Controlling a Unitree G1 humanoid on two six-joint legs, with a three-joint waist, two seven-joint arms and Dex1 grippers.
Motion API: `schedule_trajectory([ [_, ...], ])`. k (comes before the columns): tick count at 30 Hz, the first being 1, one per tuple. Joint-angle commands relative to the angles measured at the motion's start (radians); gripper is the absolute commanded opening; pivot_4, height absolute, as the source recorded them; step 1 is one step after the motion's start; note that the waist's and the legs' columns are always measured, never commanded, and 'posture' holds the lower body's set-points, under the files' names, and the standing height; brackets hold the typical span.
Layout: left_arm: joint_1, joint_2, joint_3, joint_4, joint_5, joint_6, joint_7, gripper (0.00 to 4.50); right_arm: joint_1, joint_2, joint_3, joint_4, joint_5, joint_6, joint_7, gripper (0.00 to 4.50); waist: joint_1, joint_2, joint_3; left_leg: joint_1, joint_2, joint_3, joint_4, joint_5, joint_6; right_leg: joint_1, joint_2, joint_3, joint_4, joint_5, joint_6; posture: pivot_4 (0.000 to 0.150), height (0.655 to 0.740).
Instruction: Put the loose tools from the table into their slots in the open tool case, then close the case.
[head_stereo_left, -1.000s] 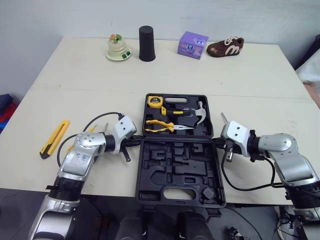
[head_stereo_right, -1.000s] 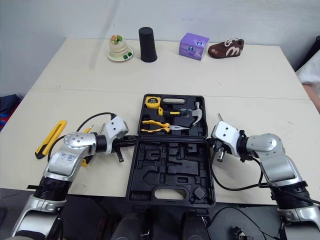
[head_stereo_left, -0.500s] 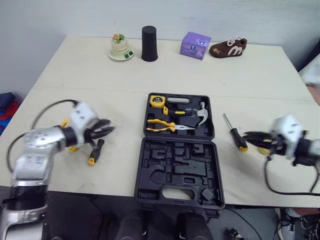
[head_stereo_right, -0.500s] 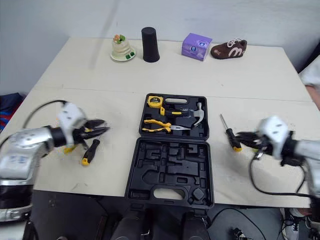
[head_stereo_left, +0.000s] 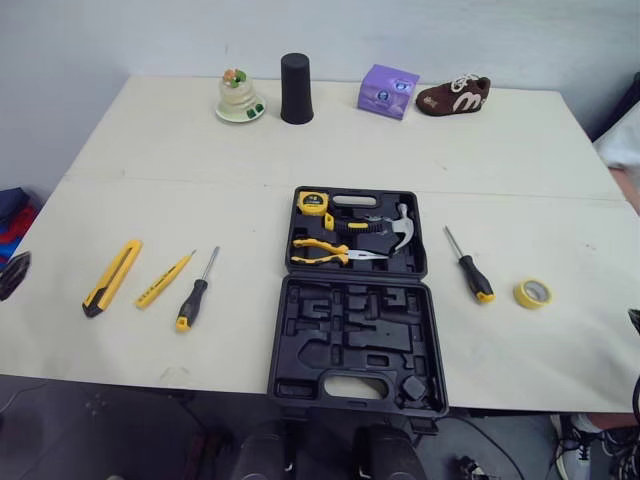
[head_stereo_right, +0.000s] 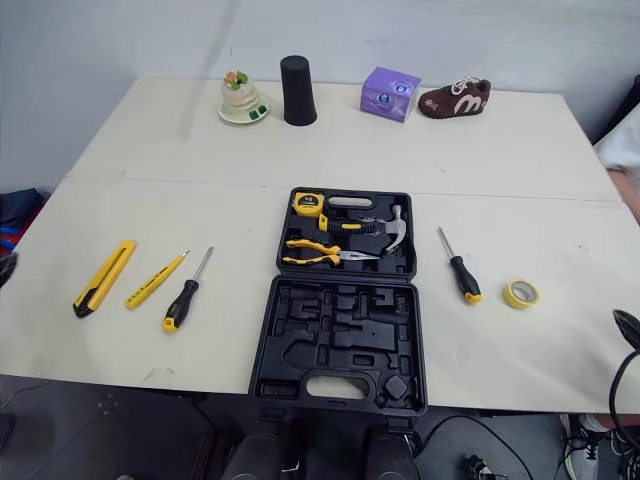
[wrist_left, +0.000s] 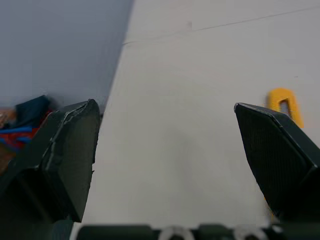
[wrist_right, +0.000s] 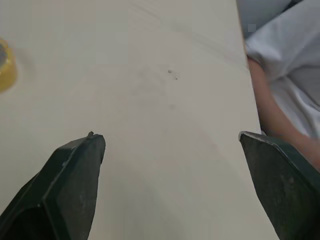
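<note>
The black tool case (head_stereo_left: 355, 345) lies open at the table's middle; its far half holds a tape measure (head_stereo_left: 311, 203), pliers (head_stereo_left: 325, 250) and a hammer (head_stereo_left: 385, 228). Left of it lie a yellow utility knife (head_stereo_left: 111, 277), a thin yellow tester (head_stereo_left: 164, 279) and a black-and-yellow screwdriver (head_stereo_left: 195, 303). Right of it lie another screwdriver (head_stereo_left: 471, 266) and a yellow tape roll (head_stereo_left: 533, 293). My left gripper (wrist_left: 170, 165) is open over the table's left edge, the knife (wrist_left: 284, 102) off to its right. My right gripper (wrist_right: 170, 185) is open and empty above bare table, past the tape roll (wrist_right: 4, 65).
Along the far edge stand a small figurine on a dish (head_stereo_left: 238, 97), a black cup (head_stereo_left: 294, 88), a purple box (head_stereo_left: 386, 90) and a brown toy shoe (head_stereo_left: 452, 93). A person's arm and white sleeve (wrist_right: 285, 75) are beyond the table's right edge.
Both arms have drawn back outward from the case's sides to the table's left and right edges, and both grippers have gone from shut to open. The loose tools they hid now show.
</note>
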Motion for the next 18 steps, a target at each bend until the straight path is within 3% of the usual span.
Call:
schedule_trajectory([
  [1, 0.040, 0.018, 0.105, 0.063, -0.040, 0.025, 0.063, 4.50, 0.056, -0.033, -0.038, 0.098, -0.001, -0.072, -0.056, 4.44, -0.004, 0.000, 0.000, 0.002, 0.000, 0.000, 0.000, -0.001, -0.001, 0.001, 0.000, 0.001, 0.000, 0.000, 0.000, 0.150, 0.7400],
  [10, 0.074, 0.048, 0.079, 0.135, -0.039, -0.047, 0.052, 4.50, -0.062, -0.003, 0.046, 0.024, 0.051, 0.008, 0.007, 4.44, -0.042, 0.000, -0.001, 0.006, 0.004, 0.004, -0.001, -0.005, -0.005, 0.000, 0.001, 0.005, 0.002, 0.000, -0.001, 0.150, 0.7400],
  [12, 0.057, 0.026, 0.095, 0.120, -0.079, -0.033, 0.053, 4.50, -0.116, 0.023, 0.073, -0.079, 0.096, 0.078, 0.043, 4.44, -0.044, 0.000, -0.001, 0.006, 0.005, 0.005, -0.002, -0.005, -0.005, -0.001, 0.001, 0.004, 0.001, 0.000, -0.001, 0.150, 0.7400],
  [18, 0.179, -0.002, 0.032, -0.202, -0.146, 0.062, -0.077, 4.50, -0.235, 0.158, 0.233, -0.497, 0.171, 0.251, 0.044, 4.44, -0.040, 0.000, -0.001, 0.005, 0.007, 0.005, -0.001, -0.005, -0.006, -0.002, 0.001, 0.005, 0.002, 0.000, -0.001, 0.150, 0.7400],
])
